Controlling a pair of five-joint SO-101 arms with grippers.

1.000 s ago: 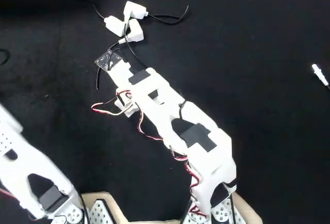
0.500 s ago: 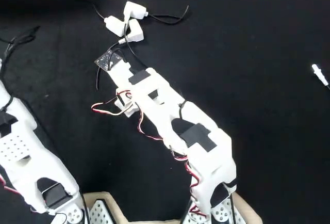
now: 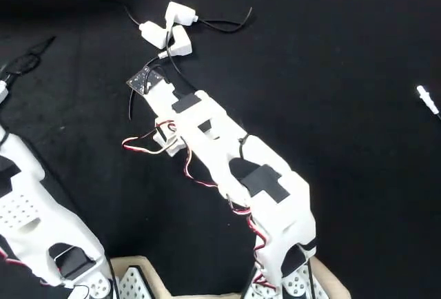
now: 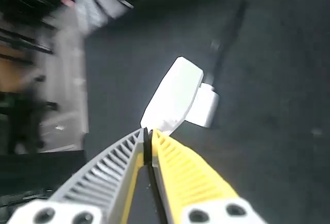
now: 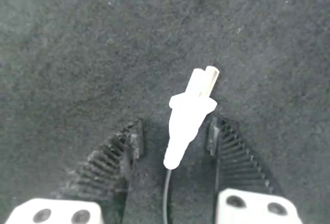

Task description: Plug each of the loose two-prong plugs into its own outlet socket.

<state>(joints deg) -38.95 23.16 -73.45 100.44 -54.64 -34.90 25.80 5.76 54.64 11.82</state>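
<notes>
Right wrist view: right hand (image 5: 174, 127) is released around a loose two-prong plug (image 5: 190, 111) lying on the surface (image 5: 77, 38). A second plug (image 3: 427, 99) lies near the right edge. The left hand (image 4: 148, 133) is clenched, its tips well above the table. Plugging seems barely begun.

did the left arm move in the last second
Yes. In the high view the left arm has stretched from the near left corner toward the far side, its tip now out of view past the left edge.

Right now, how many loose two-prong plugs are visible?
2: first plug between the right gripper's open jaws; second plug near the table's right side. Others may be hidden.
</notes>
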